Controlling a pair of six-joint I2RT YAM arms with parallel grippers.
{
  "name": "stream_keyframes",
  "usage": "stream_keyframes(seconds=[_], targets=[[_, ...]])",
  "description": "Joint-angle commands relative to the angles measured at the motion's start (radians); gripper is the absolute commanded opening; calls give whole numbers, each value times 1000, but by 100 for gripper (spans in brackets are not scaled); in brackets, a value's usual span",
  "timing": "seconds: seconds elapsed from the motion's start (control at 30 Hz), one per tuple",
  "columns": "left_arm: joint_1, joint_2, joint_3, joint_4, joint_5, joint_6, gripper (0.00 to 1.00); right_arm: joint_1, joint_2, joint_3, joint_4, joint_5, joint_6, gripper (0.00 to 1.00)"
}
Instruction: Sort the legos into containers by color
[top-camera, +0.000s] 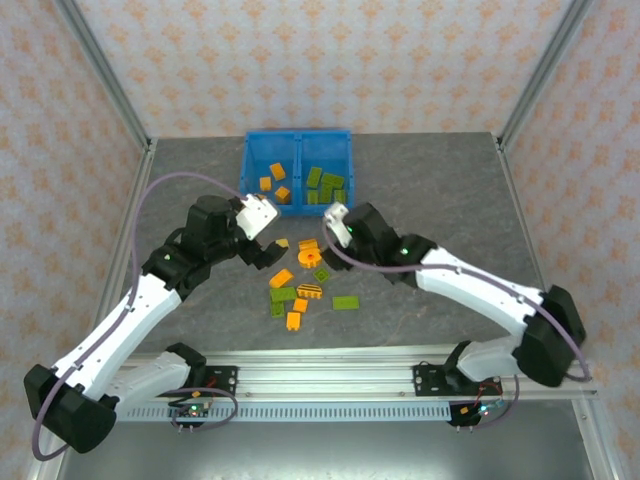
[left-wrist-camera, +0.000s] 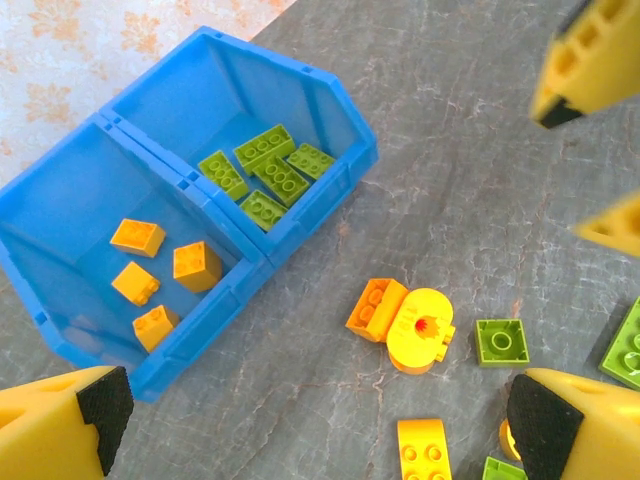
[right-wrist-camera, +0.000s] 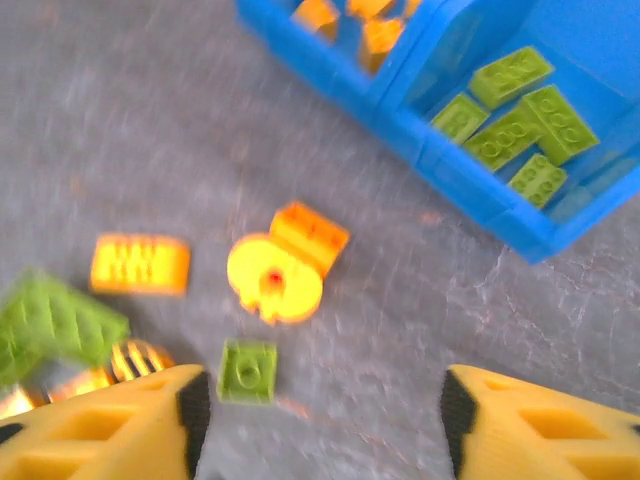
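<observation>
The blue containers stand at the table's far middle. Orange legos lie in the left bin and green legos in the right one. Loose legos of both colours are scattered in front. Among them a round orange gear piece touches an orange brick, and a small green square brick lies close by. My left gripper hangs open over the far left edge of the pile. My right gripper is open and empty, just right of the small green brick.
Both arms reach in from the near edge and their grippers sit close together between the bins and the pile. The right gripper's yellow fingers show in the left wrist view. Grey table extends on both sides.
</observation>
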Motion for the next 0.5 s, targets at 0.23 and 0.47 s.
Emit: stream_keyframes(seconds=[0.23, 0.47], targets=[[-8, -53, -83, 66, 138, 126, 100, -13, -117, -154, -183, -219, -579, 88], [-19, -64, -160, -2, 288, 348, 100, -5, 151, -66, -153, -342, -665, 86]])
